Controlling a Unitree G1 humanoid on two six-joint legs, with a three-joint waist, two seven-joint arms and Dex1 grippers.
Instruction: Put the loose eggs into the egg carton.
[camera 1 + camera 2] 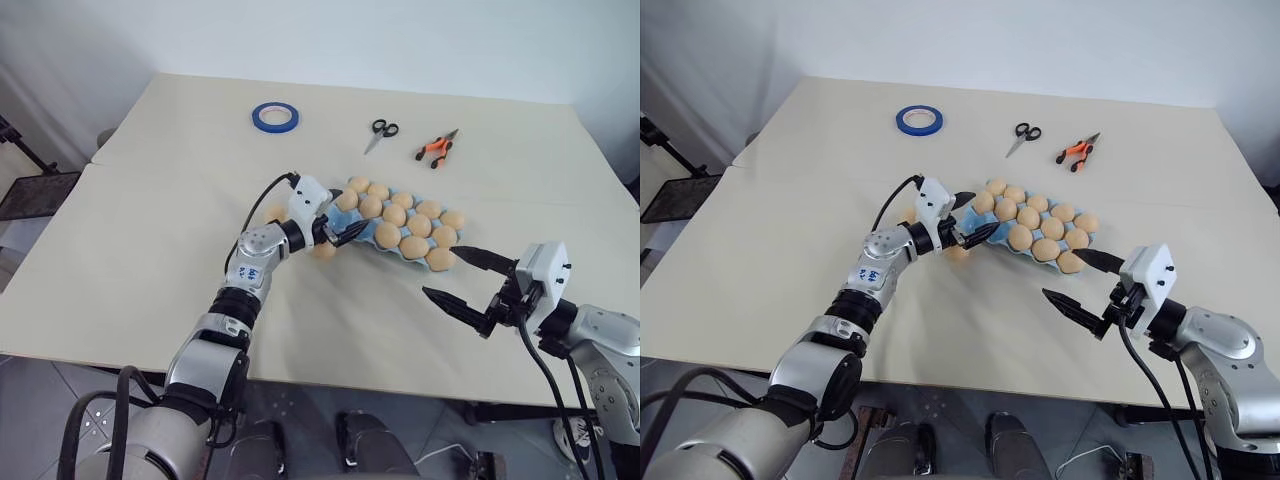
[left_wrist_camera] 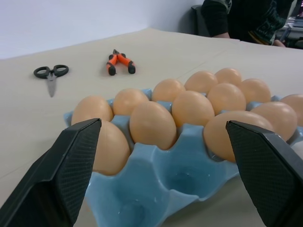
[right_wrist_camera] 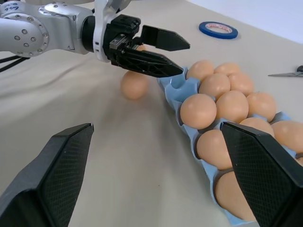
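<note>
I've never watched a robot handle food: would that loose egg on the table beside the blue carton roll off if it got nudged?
Probably, yes. The loose egg is smooth and rounded and lies on the flat bare table, with nothing cupping it as the egg carton cups the others. It would likely wobble in a curve. It looks hard and slick, so it may slip from a pinch.

Bright, even light; soft shadows.

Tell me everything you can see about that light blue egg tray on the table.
The egg carton is a light blue moulded tray, pulp or plastic by its look, with three rows of rounded cups and scalloped edges. It lies flat and slanted on the beige table, near the middle. Tan-orange eggs sit in most cups; at least two cups at the end nearest the left gripper are empty. That gripper, open, hovers at this end.
</note>
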